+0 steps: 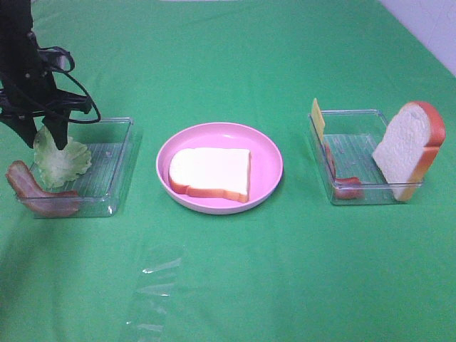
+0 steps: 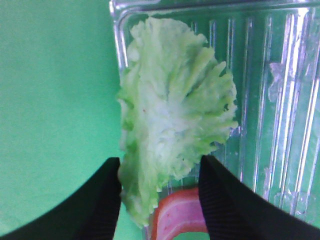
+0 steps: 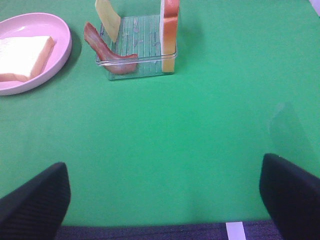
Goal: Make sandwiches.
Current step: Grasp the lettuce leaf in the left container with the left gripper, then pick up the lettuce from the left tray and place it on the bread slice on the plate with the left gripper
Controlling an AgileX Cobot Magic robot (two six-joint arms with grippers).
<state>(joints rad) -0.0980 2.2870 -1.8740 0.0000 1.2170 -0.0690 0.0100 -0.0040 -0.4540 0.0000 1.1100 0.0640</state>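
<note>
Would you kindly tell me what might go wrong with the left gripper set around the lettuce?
1. The left gripper meets the lettuce by its thin edges, so the leaf may buckle and slip out.
2. The bacon strip lies right beside the leaf's lower end and could get pinched or dragged along.

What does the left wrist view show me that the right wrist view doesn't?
Only the left wrist view: the lettuce leaf between the fingers of the left gripper, across the edge of the left tray, with one bacon strip near it. Only the right wrist view: the pink plate holding a flat bread slice, the right tray with cheese square, second bacon strip and upright bread slice, and the open right gripper. Both share: the green cloth; neither shows the other's tray.
</note>
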